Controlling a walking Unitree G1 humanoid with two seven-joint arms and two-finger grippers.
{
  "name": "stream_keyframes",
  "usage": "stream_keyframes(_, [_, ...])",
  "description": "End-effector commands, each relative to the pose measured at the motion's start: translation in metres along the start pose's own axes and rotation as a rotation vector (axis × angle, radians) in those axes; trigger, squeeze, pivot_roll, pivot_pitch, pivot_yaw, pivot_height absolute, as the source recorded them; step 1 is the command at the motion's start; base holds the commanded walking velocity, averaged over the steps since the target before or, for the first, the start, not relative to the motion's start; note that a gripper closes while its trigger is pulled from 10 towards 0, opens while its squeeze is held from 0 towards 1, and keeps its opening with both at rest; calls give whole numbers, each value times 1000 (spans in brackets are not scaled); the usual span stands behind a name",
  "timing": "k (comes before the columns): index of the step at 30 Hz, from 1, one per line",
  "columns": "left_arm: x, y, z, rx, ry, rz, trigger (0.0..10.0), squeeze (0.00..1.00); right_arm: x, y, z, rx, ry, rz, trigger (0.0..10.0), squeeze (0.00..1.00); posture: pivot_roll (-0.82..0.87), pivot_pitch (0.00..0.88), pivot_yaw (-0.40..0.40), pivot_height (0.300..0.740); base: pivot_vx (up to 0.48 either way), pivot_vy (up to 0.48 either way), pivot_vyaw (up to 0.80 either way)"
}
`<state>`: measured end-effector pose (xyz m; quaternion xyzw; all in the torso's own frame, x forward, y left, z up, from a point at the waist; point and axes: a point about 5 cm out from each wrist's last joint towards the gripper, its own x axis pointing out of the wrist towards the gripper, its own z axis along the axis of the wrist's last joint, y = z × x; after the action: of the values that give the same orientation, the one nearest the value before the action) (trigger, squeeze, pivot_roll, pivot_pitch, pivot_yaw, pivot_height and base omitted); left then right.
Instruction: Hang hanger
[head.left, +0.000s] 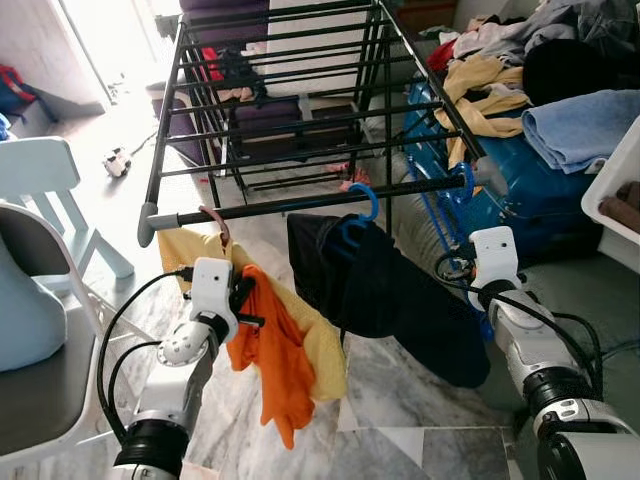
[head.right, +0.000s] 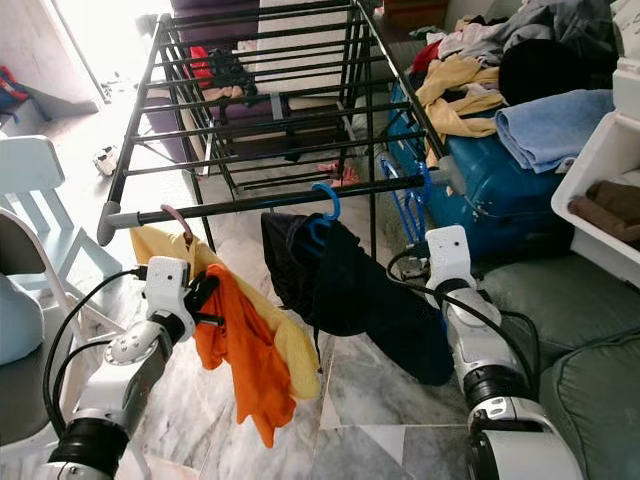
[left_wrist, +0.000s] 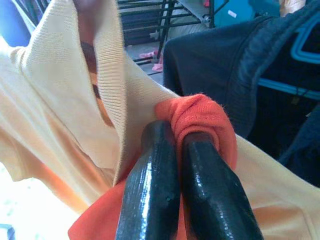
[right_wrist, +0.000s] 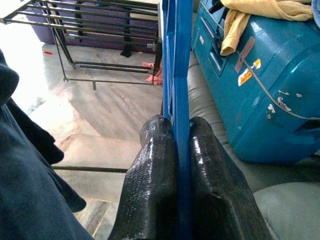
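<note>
A black metal drying rack (head.left: 290, 110) of thin round bars stands on the pale marbled floor (head.left: 400, 420). From its near rail hang three hangers. At the left, a pinkish hook (head.left: 215, 222) carries a ribbed yellow knit top (head.left: 320, 340). In the middle, a light-blue plastic hook (head.left: 365, 200) carries a dark navy garment (head.left: 385, 290) that droops to the right. At the right end, a blue hanger (right_wrist: 176, 60) of flat, smooth plastic has its hook (head.left: 467, 180) over the rail.

The left claw (left_wrist: 180, 165) is pressed together on a bunched fold of soft orange cloth (head.left: 272, 345), which drapes down in front of the yellow top. Its two glossy black fingers (left_wrist: 150, 195) lie side by side with the cloth wrapped over the tip of one.

The right claw (right_wrist: 181, 150) is pinching the blue hanger's flat strip between its textured black fingers (right_wrist: 155, 170), just right of the navy garment.

Right of the rack, a hard blue suitcase (head.left: 540, 195) with a scuffed, shiny shell lies closed, and loose clothes are heaped on top of it: a yellow garment (head.left: 480, 95), a folded light-blue towel (head.left: 580, 125) and a black item (head.left: 560, 65). At the far right edge, a white basket (head.right: 600, 170) holds a brown fabric piece (head.right: 610, 205). A pale blue chair (head.left: 50, 190) stands at the left.
</note>
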<state>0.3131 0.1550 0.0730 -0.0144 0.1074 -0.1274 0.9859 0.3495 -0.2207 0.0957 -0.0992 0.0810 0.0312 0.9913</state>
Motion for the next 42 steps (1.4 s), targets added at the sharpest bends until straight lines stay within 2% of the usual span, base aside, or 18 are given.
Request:
stream_keyframes(1, [-1,5,1,11,-7,23,10000,0,-4,2,-8,20,24,-4,10000,0,-132,0,81,740,-304,0,0])
stream_keyframes(21, [-1,6,-1,9,2,31,10000,0,-7,1,-7,25,32,-23,10000,0,-139,0,79,740,-327,0,0])
stream_keyframes(42, [0,7,-2,13,11,27,10000,0,-8,9,-8,64,47,-23,10000,0,-137,0,76,740,-339,0,-61])
